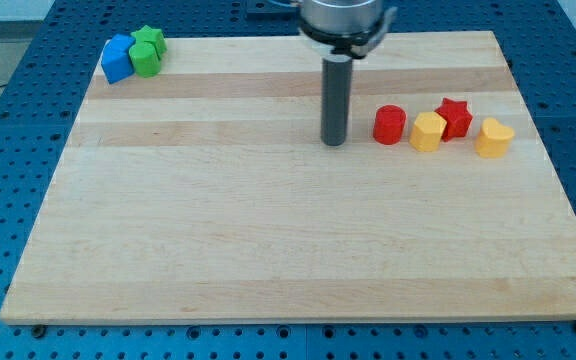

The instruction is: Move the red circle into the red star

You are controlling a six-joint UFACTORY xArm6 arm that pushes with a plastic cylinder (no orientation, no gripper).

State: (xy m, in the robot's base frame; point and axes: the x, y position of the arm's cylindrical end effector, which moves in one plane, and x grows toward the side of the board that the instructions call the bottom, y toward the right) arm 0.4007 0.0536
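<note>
The red circle (389,125) sits right of centre in the view's upper half. The red star (454,117) lies further right. A yellow block (427,131) lies between them, touching the star and close to the circle. My tip (334,143) rests on the board just left of the red circle, with a small gap between them. The rod rises straight up to the arm at the view's top.
A yellow heart-like block (493,137) lies right of the star. A blue block (118,59), a green star (149,40) and a green block (147,59) cluster at the top left corner of the wooden board (268,250).
</note>
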